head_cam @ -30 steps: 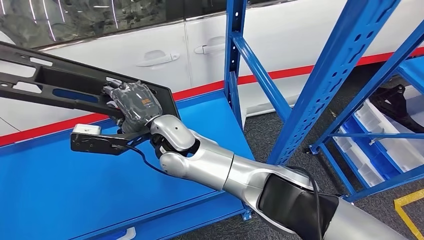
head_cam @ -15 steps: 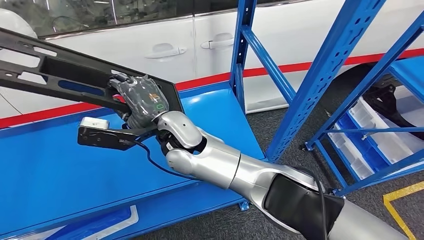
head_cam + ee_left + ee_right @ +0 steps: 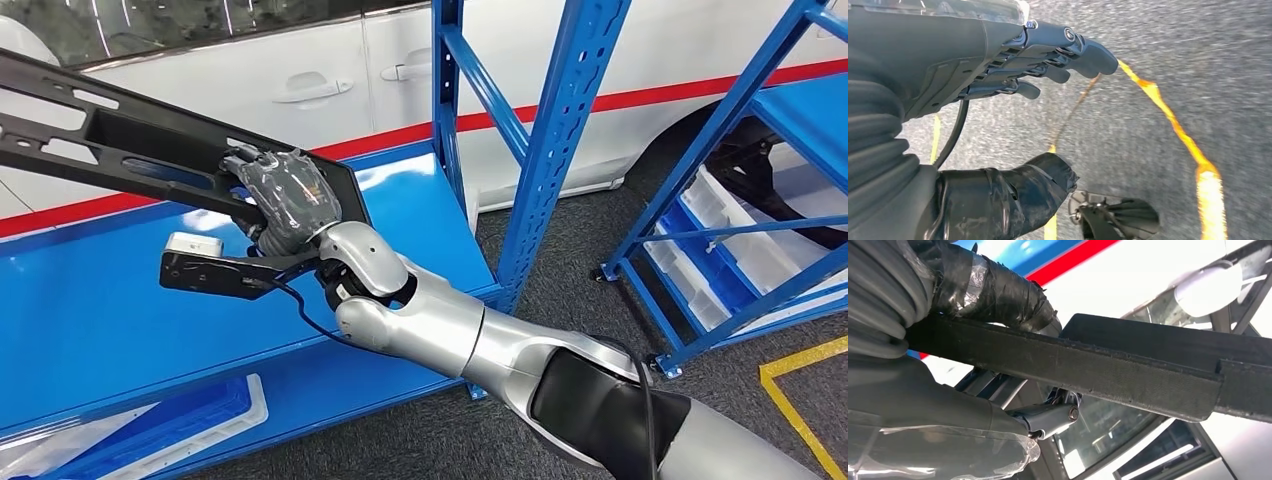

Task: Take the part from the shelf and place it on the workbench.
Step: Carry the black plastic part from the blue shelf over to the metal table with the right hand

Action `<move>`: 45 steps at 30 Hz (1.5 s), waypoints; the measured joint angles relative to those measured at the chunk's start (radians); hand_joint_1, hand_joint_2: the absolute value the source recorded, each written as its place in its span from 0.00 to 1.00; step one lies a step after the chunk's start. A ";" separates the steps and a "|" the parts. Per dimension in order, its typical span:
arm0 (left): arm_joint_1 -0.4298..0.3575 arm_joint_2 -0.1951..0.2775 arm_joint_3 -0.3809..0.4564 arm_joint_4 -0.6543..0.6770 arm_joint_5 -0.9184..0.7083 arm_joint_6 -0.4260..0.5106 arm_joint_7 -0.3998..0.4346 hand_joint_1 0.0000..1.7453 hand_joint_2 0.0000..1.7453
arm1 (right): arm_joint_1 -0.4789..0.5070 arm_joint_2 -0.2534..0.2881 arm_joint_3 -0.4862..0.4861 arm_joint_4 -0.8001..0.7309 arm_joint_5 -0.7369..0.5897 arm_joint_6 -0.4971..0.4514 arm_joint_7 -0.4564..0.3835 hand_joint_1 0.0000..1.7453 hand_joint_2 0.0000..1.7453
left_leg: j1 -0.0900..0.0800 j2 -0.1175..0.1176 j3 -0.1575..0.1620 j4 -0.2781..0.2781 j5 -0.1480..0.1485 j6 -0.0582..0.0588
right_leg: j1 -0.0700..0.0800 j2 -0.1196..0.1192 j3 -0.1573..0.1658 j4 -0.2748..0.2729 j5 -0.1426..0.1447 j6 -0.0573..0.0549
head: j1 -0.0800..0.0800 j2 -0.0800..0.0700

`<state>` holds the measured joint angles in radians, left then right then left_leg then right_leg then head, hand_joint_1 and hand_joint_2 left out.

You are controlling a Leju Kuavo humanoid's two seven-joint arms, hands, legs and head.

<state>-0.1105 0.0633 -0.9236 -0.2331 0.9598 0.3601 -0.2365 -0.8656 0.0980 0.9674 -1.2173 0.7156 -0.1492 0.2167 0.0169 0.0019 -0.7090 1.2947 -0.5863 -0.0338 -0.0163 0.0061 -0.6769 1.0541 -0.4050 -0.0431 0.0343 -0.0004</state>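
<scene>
R hand (image 3: 285,200), grey w/ a clear plastic wrap over its back, is clenched round the part (image 3: 120,140): a long flat black plastic frame w/ cut-out slots and a squared-off end, held up in the air just above the glossy blue shelf (image 3: 90,320) deck, tilted so the far end climbs away from the hand toward the white car (image 3: 300,80) behind. In the R wrist view the thumb (image 3: 993,295), bound in crinkled black tape, lies over the top of the part's bar (image 3: 1073,365), which has a rough, felt-like edge; dark fingers (image 3: 1048,415) curl under it. A black bracket w/ a small pale grey block (image 3: 195,245) juts out beside the wrist, below the part. Silver R arm (image 3: 450,330) is smooth and rounded, w/ a matte black sleeve nearer the body. Perforated blue steel upright (image 3: 560,140) stands beside the forearm. L hand (image 3: 1013,70) hangs over speckled grey carpet floor (image 3: 1158,60) crossed by yellow lines (image 3: 1178,130); it holds nothing, ribbed dark fingers straight and apart from the taped thumb (image 3: 1013,195).
</scene>
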 joint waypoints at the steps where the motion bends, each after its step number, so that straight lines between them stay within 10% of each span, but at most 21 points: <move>1: 0.000 0.000 0.000 0.000 0.000 0.000 0.000 0.00 1.00 | 0.001 0.000 0.000 0.000 0.000 0.000 0.000 1.00 1.00 | 0.000 0.000 0.032 -0.028 0.025 0.002 | 0.000 0.000 -0.014 0.000 0.011 0.002 | 0.000 0.000; 3: -0.002 0.000 0.000 0.000 0.000 0.000 0.000 0.00 1.00 | 0.002 0.000 0.000 0.000 0.000 0.000 0.000 1.00 1.00 | -0.001 0.000 0.115 -0.127 0.063 0.008 | 0.000 0.000 -0.032 0.001 0.028 0.006 | 0.000 0.000; 7: -0.008 0.001 0.000 0.000 0.000 0.000 0.000 0.00 1.00 | 0.001 0.000 -0.004 -0.007 0.000 0.000 0.000 1.00 1.00 | -0.012 -0.003 0.228 -0.296 0.039 0.025 | 0.002 -0.004 -0.040 -0.006 0.058 0.025 | 0.000 0.000; 10: -0.009 0.000 0.000 0.000 0.000 0.000 0.000 0.00 1.00 | 0.001 -0.002 -0.005 -0.008 0.000 0.000 -0.001 1.00 1.00 | -0.010 0.001 0.212 -0.311 0.071 0.044 | 0.000 -0.005 -0.046 -0.008 0.055 0.043 | -0.002 0.000; 13: -0.007 0.000 0.000 0.000 0.000 0.000 0.000 0.00 1.00 | 0.002 -0.006 -0.005 -0.008 0.000 0.000 0.000 1.00 1.00 | -0.006 0.007 0.178 -0.318 0.110 0.063 | 0.000 -0.005 -0.085 0.133 -0.089 0.052 | 0.003 0.000; 15: -0.007 0.000 0.000 0.000 0.000 0.000 0.000 0.00 1.00 | 0.004 -0.008 -0.006 -0.008 0.000 0.000 0.000 1.00 1.00 | -0.006 0.008 0.147 -0.313 0.131 0.065 | -0.001 -0.005 -0.100 0.252 -0.138 0.056 | 0.004 0.000; 18: -0.007 0.000 0.000 0.000 -0.001 0.000 0.000 0.00 1.00 | 0.005 -0.011 -0.006 -0.008 0.000 0.000 0.000 1.00 1.00 | -0.006 0.008 0.100 -0.294 0.152 0.058 | -0.002 -0.005 -0.016 0.213 -0.081 0.056 | 0.004 0.000; 22: -0.007 -0.001 0.000 0.000 -0.005 -0.004 0.000 0.00 1.00 | 0.001 -0.009 -0.007 -0.013 0.000 0.000 0.000 1.00 1.00 | -0.010 0.006 0.061 -0.263 0.167 0.038 | 0.005 -0.002 0.123 0.012 -0.107 0.041 | 0.003 0.000; 25: -0.004 -0.001 0.000 0.000 -0.006 -0.004 0.001 0.00 1.00 | 0.000 -0.009 -0.008 -0.014 0.000 0.001 0.000 1.00 1.00 | -0.005 0.005 0.047 -0.259 0.169 0.017 | 0.004 -0.003 0.108 0.000 -0.088 0.018 | 0.005 0.000; 30: -0.002 -0.004 0.000 0.001 -0.006 -0.006 0.002 0.00 1.00 | 0.000 -0.008 -0.008 -0.014 0.000 0.001 0.000 1.00 1.00 | 0.000 0.005 -0.017 -0.040 0.005 0.000 | 0.002 -0.005 0.055 -0.002 -0.043 -0.002 | 0.005 0.000; 32: -0.002 -0.004 0.000 0.001 -0.006 -0.006 0.002 0.00 1.00 | 0.000 -0.008 -0.008 -0.014 0.000 0.002 0.000 1.00 1.00 | 0.000 0.005 0.007 -0.025 0.031 0.000 | 0.003 -0.005 0.032 0.002 -0.028 0.000 | 0.004 0.000; 36: -0.007 -0.003 0.000 0.001 -0.006 -0.006 0.001 0.00 1.00 | -0.002 -0.008 -0.010 -0.014 0.000 0.001 0.000 1.00 1.00 | -0.006 0.001 0.168 -0.248 0.074 0.018 | 0.004 -0.006 0.003 0.004 0.001 0.014 | 0.006 0.000; 40: -0.008 -0.003 0.000 0.001 -0.006 -0.007 0.001 0.00 1.00 | -0.005 -0.009 -0.012 -0.014 0.000 0.001 0.000 1.00 1.00 | -0.007 0.001 0.179 -0.301 0.097 0.042 | 0.005 -0.006 -0.004 -0.006 0.019 0.038 | 0.006 0.000; 45: -0.008 -0.003 0.000 0.001 -0.006 -0.007 0.001 0.00 1.00 | -0.004 -0.013 -0.013 -0.014 0.000 0.002 0.000 1.00 1.00 | -0.006 0.008 0.123 -0.307 0.152 0.068 | 0.006 -0.003 -0.065 0.224 -0.163 0.053 | 0.015 0.000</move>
<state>-0.1180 0.0599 -0.9236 -0.2323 0.9537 0.3529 -0.2354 -0.8700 0.0848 0.9548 -1.2314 0.7160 -0.1476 0.2167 0.0110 0.0103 -0.5855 0.9874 -0.4344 0.0343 -0.0107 0.0033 -0.7416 1.2777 -0.5678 0.0104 0.0494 -0.0004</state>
